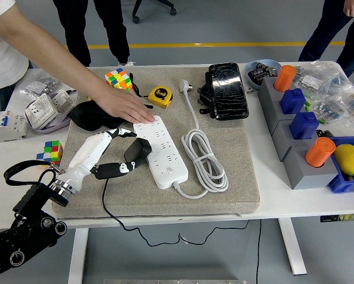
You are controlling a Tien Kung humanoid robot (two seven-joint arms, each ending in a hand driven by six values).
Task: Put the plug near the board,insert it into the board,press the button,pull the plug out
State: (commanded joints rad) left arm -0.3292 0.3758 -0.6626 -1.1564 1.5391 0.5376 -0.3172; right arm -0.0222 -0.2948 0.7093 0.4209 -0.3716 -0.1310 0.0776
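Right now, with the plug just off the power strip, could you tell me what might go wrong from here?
1. The left hand holds the black plug only at its thumb and fingertips, so it may slip or twist.
2. The person's hand rests at the far end of the white power strip, close to the robot's fingers; contact is possible.
3. The plug's black cable trails over the table's near edge and might snag.

White robot hand [100,155], black arm [23,228]
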